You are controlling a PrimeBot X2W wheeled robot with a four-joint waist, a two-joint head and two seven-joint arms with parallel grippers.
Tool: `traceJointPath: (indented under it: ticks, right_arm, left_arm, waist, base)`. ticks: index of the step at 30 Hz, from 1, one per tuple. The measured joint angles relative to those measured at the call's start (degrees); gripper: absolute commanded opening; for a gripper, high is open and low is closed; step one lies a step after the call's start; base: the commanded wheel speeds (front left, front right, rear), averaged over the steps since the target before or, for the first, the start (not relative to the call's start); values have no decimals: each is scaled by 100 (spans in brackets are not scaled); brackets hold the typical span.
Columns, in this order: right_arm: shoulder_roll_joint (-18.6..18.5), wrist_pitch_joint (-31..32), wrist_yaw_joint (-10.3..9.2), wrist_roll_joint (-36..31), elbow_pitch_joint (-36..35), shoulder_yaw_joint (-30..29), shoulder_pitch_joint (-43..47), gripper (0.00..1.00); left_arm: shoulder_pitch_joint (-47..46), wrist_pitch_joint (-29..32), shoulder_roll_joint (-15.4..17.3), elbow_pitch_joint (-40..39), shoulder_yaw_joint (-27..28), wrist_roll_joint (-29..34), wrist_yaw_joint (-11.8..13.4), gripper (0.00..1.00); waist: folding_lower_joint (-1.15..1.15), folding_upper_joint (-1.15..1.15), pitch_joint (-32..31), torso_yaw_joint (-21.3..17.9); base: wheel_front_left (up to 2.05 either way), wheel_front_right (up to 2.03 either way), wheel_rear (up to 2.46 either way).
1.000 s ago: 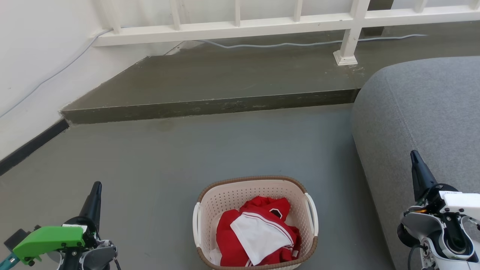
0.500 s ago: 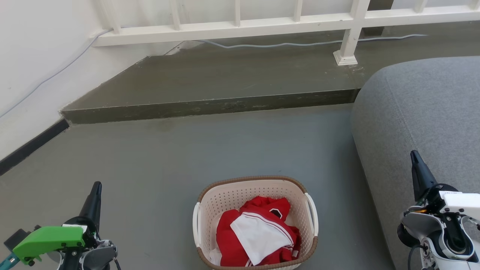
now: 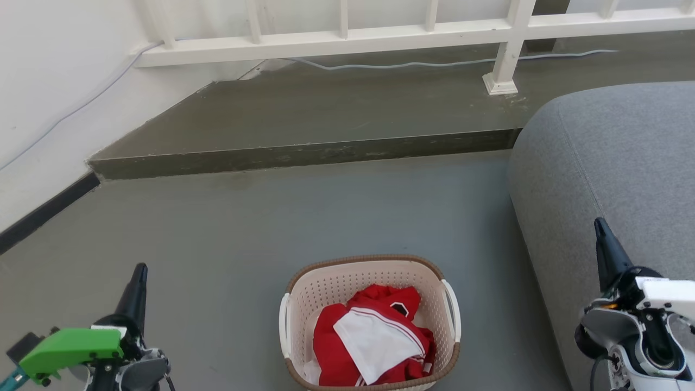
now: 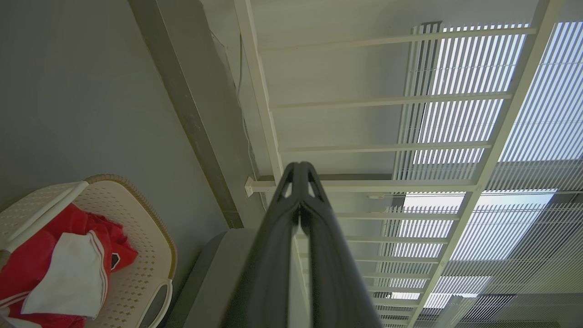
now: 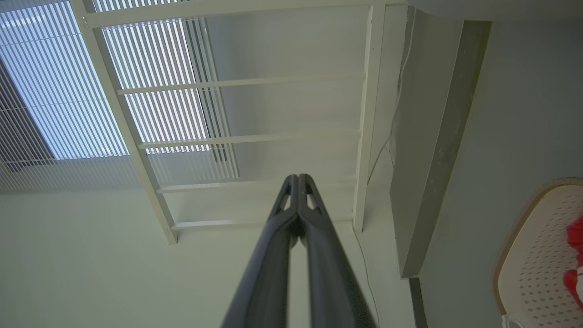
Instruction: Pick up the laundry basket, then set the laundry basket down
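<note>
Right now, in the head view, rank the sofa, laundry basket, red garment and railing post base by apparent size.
1. sofa, cropped
2. laundry basket
3. red garment
4. railing post base, farthest away

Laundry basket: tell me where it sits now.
In the head view the basket sits on the floor at bottom centre, between the left gripper and right gripper, left of the sofa.

The laundry basket (clothes inside) sits on the floor between left hand and right hand, sofa at its right.
</note>
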Motion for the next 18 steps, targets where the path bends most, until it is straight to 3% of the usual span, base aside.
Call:
traceJointPath:
  ticks: [1,3,4,5,18]
  right_arm:
    - [5,-1,-7,2,21,1,11,100]
    - [62,-1,-24,3,133,7,99,100]
    - [96,-1,-25,3,197,13,165,0]
    - [126,-1,-25,3,260,18,229,100]
    - [159,-131,-25,30,132,178,292,100]
  left_arm:
    - [6,-1,-1,22,-7,0,1,100]
    - [86,-1,-34,138,-30,0,2,100]
    - [138,-1,-65,212,-40,0,2,0]
    - [193,-2,-100,268,-49,0,3,100]
    - [243,-169,-132,225,-103,2,4,100]
  waist:
    - [0,0,0,0]
    - [0,0,0,0]
    - [0,0,0,0]
    - [0,0,0,0]
    - [0,0,11,1]
  base:
    - [0,0,0]
    - [0,0,0]
    - [0,0,0]
    - [0,0,0]
    - [0,0,0]
